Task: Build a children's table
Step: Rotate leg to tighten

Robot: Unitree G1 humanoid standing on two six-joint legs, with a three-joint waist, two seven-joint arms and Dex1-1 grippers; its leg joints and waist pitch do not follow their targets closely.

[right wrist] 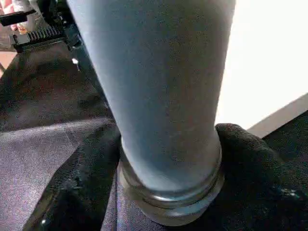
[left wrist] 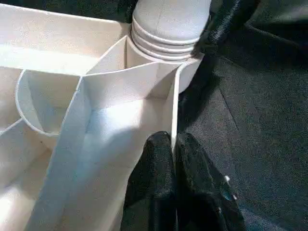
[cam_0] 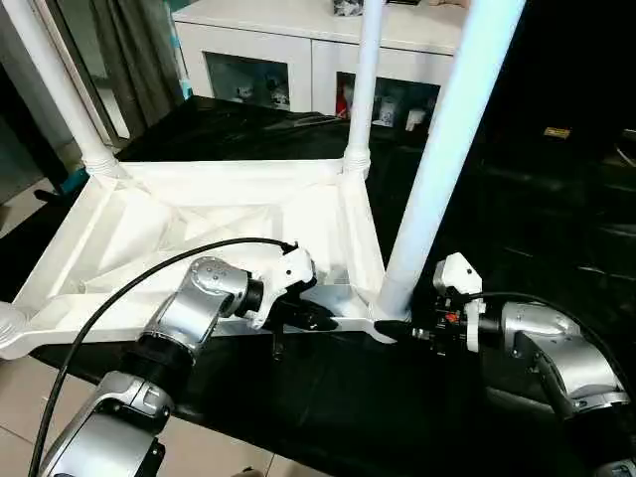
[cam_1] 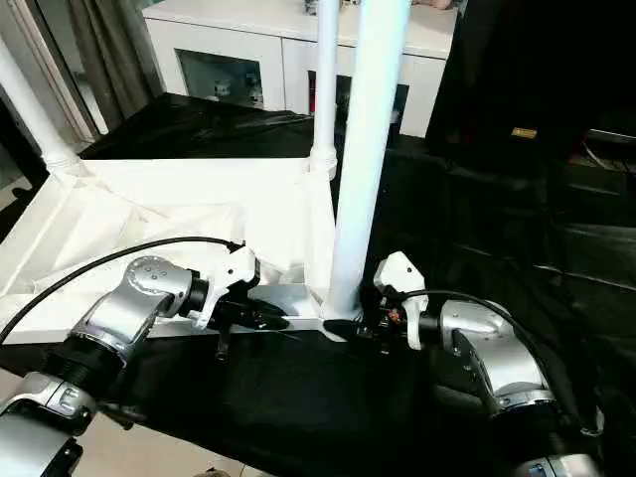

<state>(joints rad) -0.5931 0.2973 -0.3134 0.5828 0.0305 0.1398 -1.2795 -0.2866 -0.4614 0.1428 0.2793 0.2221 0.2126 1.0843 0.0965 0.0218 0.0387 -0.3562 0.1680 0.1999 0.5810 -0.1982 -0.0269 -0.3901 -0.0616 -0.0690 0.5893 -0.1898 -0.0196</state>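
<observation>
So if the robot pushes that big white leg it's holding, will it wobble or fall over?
Probably not much: the near leg stands upright in the corner socket of the upside-down table top, which lies flat. It looks like stiff plastic, so it shouldn't bend. Being tall and thin, it might wobble if loosely seated.

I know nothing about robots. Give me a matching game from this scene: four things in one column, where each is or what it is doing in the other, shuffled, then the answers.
Things:
1. left hand
2. right hand
3. table top
4. cabinet

Places or states:
A. stands behind the work, white, with glass doors
B. at the base of the nearest leg
C. shut on the table top's near rim
D. lies underside up on the black cloth

Pairs: 1-C, 2-B, 3-D, 4-A
</observation>
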